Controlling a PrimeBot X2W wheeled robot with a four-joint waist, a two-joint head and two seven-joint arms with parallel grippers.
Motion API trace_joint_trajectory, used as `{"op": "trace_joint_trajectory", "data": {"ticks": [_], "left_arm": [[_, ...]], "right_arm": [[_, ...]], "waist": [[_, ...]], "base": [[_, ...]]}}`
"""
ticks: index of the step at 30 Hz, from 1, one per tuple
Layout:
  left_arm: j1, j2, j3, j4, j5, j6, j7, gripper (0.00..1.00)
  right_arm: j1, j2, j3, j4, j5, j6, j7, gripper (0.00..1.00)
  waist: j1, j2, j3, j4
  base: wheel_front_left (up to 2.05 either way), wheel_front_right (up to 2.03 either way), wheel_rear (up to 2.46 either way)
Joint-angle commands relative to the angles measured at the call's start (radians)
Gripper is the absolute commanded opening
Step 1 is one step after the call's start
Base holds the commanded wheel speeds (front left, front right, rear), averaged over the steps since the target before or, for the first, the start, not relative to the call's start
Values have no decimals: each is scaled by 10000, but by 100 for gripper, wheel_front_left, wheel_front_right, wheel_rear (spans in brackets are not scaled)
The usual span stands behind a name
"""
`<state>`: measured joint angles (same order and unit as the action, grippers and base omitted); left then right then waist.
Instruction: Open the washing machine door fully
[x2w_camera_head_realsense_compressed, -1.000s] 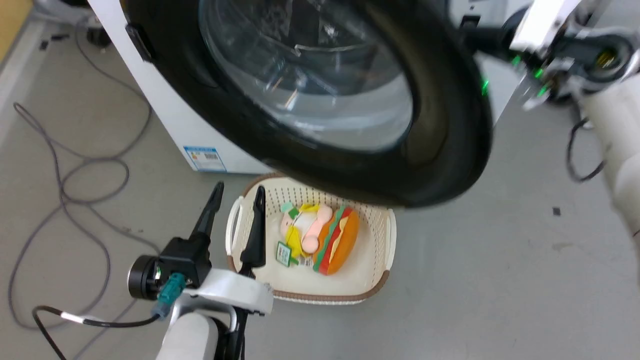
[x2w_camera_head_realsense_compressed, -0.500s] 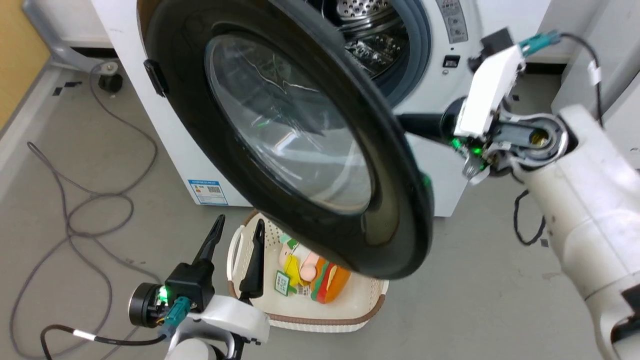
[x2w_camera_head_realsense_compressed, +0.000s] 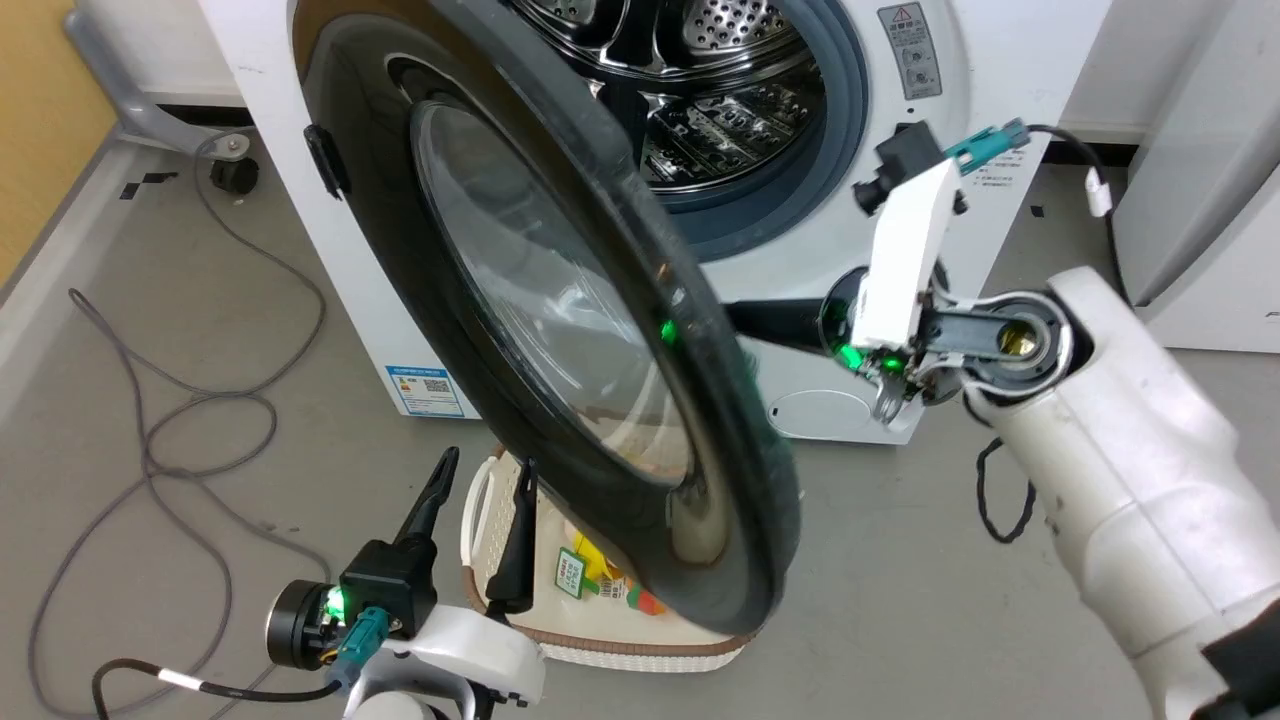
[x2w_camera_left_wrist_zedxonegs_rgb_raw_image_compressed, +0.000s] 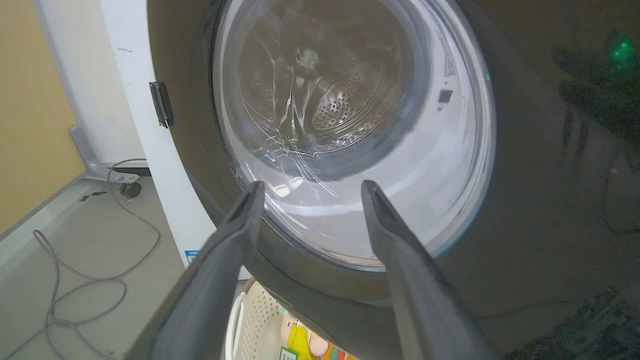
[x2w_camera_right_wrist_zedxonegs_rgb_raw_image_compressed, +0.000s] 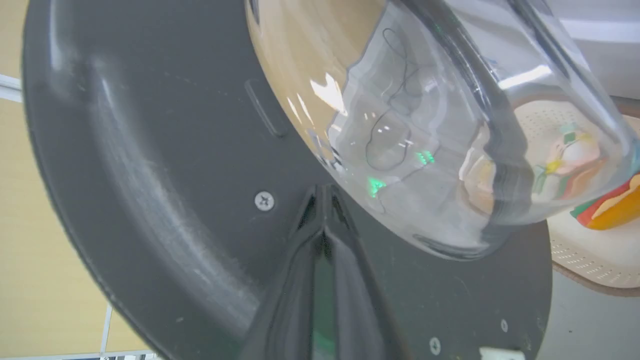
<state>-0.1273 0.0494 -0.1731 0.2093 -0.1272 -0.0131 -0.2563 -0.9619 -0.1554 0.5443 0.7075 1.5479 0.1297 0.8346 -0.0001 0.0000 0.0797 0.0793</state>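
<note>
Washing machine door stands swung partway out from the washing machine: L edge at the machine's front, R edge out toward the robot, drum exposed. Its lower rim hangs over a cream basket w/ plush toys on the floor by the machine's front edge. R hand has fingers pressed together, tips against the door's matte back beside a screw; L hand is spread, empty, low before the glossy face.
</note>
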Motion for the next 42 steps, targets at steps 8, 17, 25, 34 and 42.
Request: {"op": "trace_joint_trajectory", "data": {"ticks": [8,17,25,34,42], "left_arm": [[98,8,-18,49,-128,19,-55,100],[132,8,-16,33,-176,74,-55,100],[241,8,131,33,-189,112,-55,100],[456,8,343,89,-205,128,-55,100],[626,8,490,78,-199,136,-55,100]], "right_arm": [[1112,-46,214,-1362,49,10,214,0],[2072,-289,-567,-2218,-867,10,-2578,100],[4021,-51,-2150,-2886,-2084,10,-7325,100],[7240,408,-4350,-4304,-2679,10,-10680,100],[9449,770,-6071,-5709,-6467,10,-10955,100]], "waist": [[1,0,-49,16],[1,0,-101,-29],[1,0,-144,-139],[1,0,-391,-181],[1,0,-492,-254]], "base": [[0,0,0],[0,0,0],[0,0,0],[0,0,0],[0,0,0]]}}
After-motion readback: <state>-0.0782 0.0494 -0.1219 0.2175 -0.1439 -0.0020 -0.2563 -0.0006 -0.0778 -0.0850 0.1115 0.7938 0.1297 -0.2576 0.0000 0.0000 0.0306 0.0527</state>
